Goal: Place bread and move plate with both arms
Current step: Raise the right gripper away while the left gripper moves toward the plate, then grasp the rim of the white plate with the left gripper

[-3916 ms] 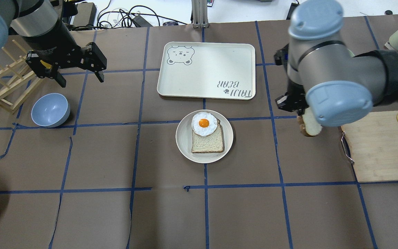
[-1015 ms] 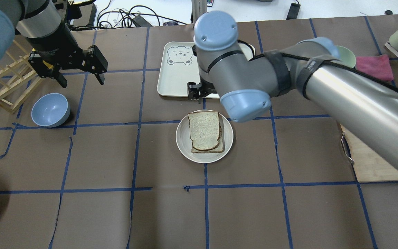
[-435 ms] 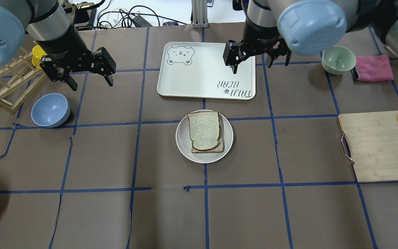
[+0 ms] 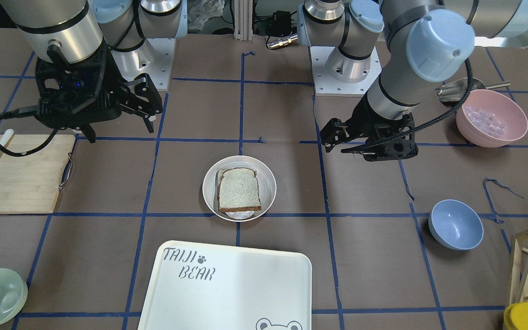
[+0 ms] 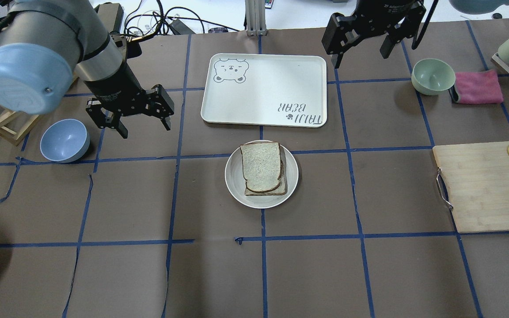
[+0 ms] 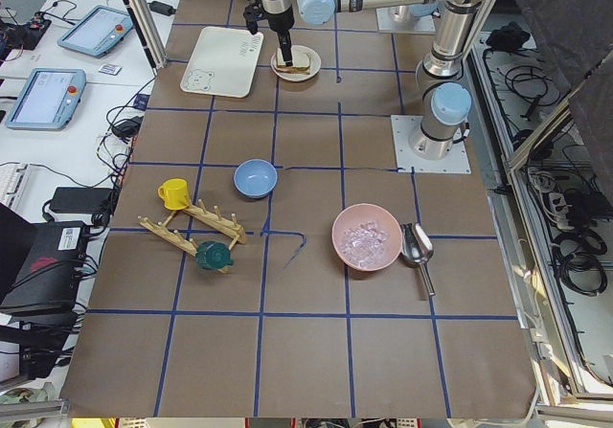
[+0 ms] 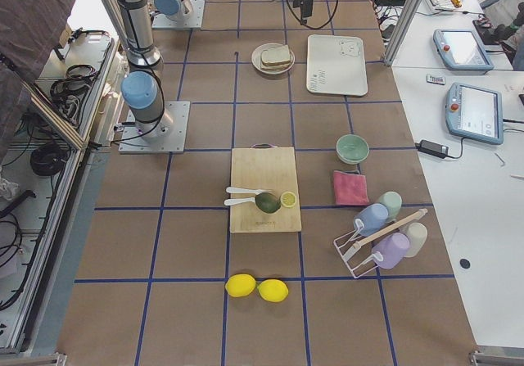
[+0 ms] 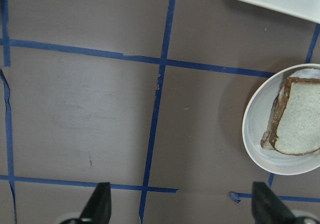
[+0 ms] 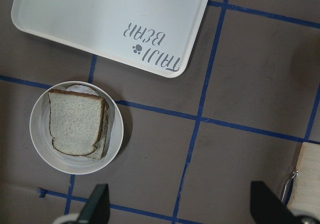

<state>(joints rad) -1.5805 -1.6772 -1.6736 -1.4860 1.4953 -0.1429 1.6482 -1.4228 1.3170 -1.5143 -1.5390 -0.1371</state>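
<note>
The bread [image 5: 261, 167], a dome-topped slice with dark crust, lies on top of a paler slice on the round cream plate [image 5: 237, 191] at the table's middle. A bit of egg white peeks out under it in the front view [image 4: 239, 214]. Bread [image 4: 239, 190] and plate [image 4: 269, 183] also show there, and in both wrist views [image 8: 300, 126] [image 9: 75, 126]. My left gripper [image 5: 145, 128] is open and empty, hovering left of the plate. My right gripper [image 5: 360, 55] is open and empty, high beyond the tray's far right corner.
The "TAIJI BEAR" tray [image 5: 263, 88] lies just beyond the plate. A blue bowl [image 5: 64, 140] sits under the left arm's side. A green bowl [image 5: 433, 76], pink cloth [image 5: 479, 87] and cutting board [image 5: 480, 190] are on the right. A pink bowl [image 4: 491, 118] stands near the left base.
The right gripper, which earlier carried the bread and left it on the egg, has drawn back past the tray. The left gripper has moved right and nearer, toward the plate.
</note>
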